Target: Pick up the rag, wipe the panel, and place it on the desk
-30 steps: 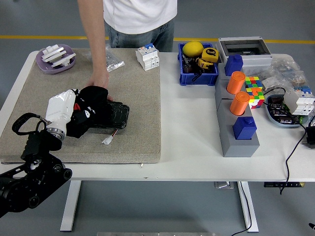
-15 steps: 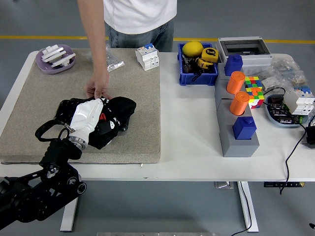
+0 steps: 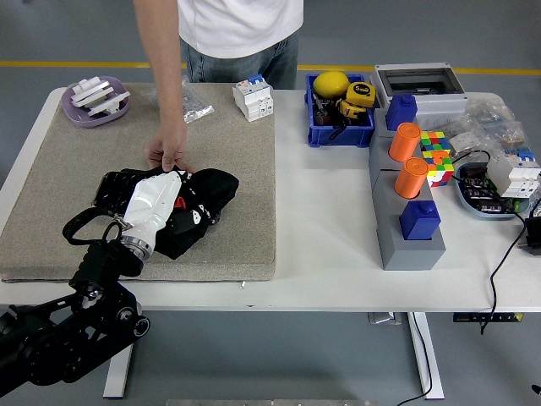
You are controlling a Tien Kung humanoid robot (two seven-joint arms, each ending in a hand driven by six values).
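Note:
A black rag [image 3: 205,196] lies bunched on the right part of a black panel [image 3: 108,188], which rests on the grey felt mat [image 3: 237,152]. My left hand [image 3: 162,196], white-shelled, lies on top of the rag with its fingers curled into the cloth. It comes in from the lower left on a black arm. A person's hand [image 3: 167,155] presses down on the panel's far edge, just above my hand. The panel's left end shows bare; the rest is hidden under the rag and my hand.
A purple dish [image 3: 95,101] sits at the mat's far left, a white breaker [image 3: 254,97] at its far right. Further right stand a blue bin [image 3: 341,114], a grey block holder [image 3: 406,211] and a colour cube [image 3: 437,156].
My left hand has slid right across the panel with the rag, uncovering the panel's left end. The person's hand has stayed on the far edge.

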